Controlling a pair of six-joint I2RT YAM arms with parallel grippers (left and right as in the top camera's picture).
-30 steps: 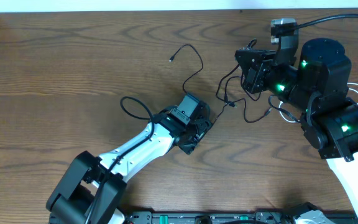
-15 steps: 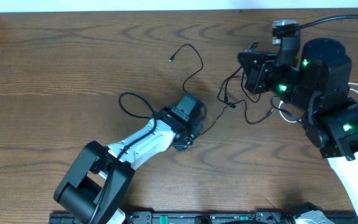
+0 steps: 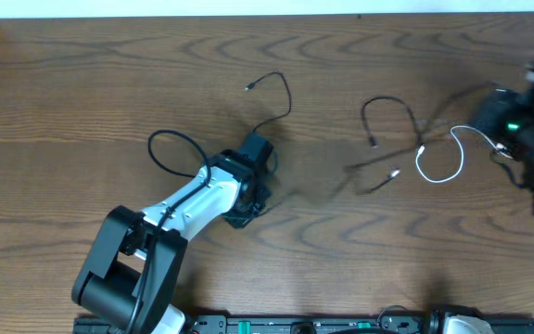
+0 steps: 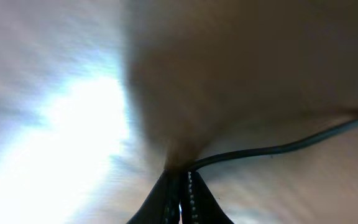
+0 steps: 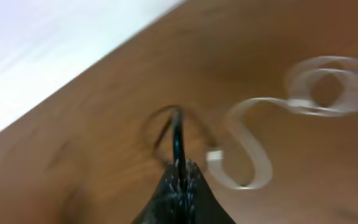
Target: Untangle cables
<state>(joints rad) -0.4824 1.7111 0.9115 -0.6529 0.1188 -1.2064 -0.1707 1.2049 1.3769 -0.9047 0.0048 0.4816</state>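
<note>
Pinching a black cable [image 4: 278,148], the left gripper [image 4: 180,179] is sitting mid-worktop [image 3: 82,74]; the right gripper [image 5: 180,168] (clamped on a black cord [image 5: 176,130]) is holding nearer the tangle [image 3: 419,148], lying to its left.

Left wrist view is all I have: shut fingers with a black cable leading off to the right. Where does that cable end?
Observer: Overhead, the black cable in the left gripper curves toward the table's far side and ends in a free plug, apart from the other cords.
Operator: What is the right arm doing?
Observer: Its wrist view shows the right gripper shut on a separate black cord, with the white cable beside it.
</note>
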